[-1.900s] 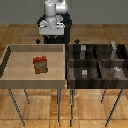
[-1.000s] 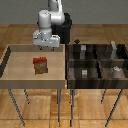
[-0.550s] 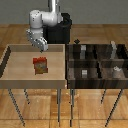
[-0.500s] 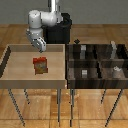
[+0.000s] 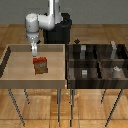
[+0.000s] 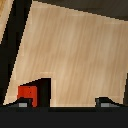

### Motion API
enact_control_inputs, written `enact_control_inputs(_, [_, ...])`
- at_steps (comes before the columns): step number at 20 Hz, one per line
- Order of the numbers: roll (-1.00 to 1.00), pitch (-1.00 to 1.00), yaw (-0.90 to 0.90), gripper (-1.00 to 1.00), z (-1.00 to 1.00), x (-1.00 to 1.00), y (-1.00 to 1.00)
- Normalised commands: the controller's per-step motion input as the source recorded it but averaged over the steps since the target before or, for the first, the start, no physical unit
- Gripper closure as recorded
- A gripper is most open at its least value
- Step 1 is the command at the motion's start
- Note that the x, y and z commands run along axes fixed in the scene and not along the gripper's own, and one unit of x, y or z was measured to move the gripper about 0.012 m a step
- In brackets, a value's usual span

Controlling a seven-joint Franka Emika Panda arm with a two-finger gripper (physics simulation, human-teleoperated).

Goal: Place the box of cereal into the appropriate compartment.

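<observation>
The box of cereal is a small red carton with a tan-orange front, standing in the light-wood tray at the exterior view's left. My gripper hangs just above and slightly behind it, jaws open and empty. In the wrist view the carton's red top shows beside one fingertip; the other fingertip is far across. The dark brown four-cell bin stands at the exterior view's right; its left-hand cells hold small grey blocks.
Small grey blocks sit in the cells of the dark bin. The robot's black base stands behind both bins. The tray's walls rise between the tray and the bin.
The arm has swung from behind the light-wood tray's back edge toward the exterior view's left and lowered, ending over the cereal box. The box has not moved.
</observation>
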Motion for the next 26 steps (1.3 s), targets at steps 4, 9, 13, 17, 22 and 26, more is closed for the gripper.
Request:
enact_control_inputs(4, [0.0,0.0,0.0,-1.0,0.75,0.0,0.0])
enact_control_inputs(9, [0.0,0.0,0.0,-1.0,0.4,0.0,0.0])
enact_control_inputs(13, [0.0,0.0,0.0,-1.0,0.0,0.0,0.0])
enact_control_inputs(17, [0.0,0.0,0.0,-1.0,0.0,0.0,0.0])
enact_control_inputs(22, [0.0,0.0,0.0,-1.0,0.0,0.0,0.6])
enact_control_inputs(26, [0.0,0.0,0.0,-1.0,0.0,0.75,0.0])
